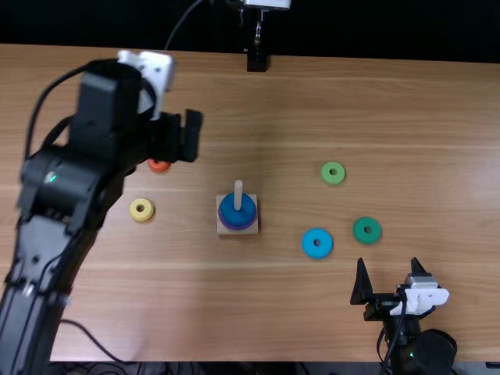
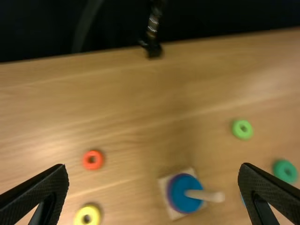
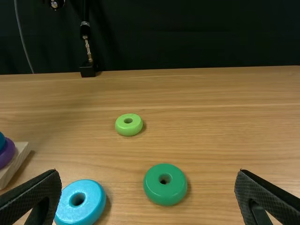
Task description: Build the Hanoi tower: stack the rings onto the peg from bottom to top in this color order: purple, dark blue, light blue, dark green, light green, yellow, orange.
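Being held spread nearest is the right gripper [image 1: 388, 269]. Farther off, the purple ring [image 1: 237, 228] and dark blue ring [image 1: 226, 212] are being threaded by the peg [image 1: 238, 193]; beyond, near the orange ring [image 1: 158, 166], the left gripper [image 1: 183, 135] is being held spread.

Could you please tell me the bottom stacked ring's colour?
The bottom ring is purple, seen best in the right wrist view.

The wooden table [image 1: 351, 101] carries a square base [image 1: 222, 229] and five loose rings [image 1: 308, 244].

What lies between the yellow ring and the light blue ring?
In the top view, the peg's base, with the purple ring and dark blue ring stacked on it.
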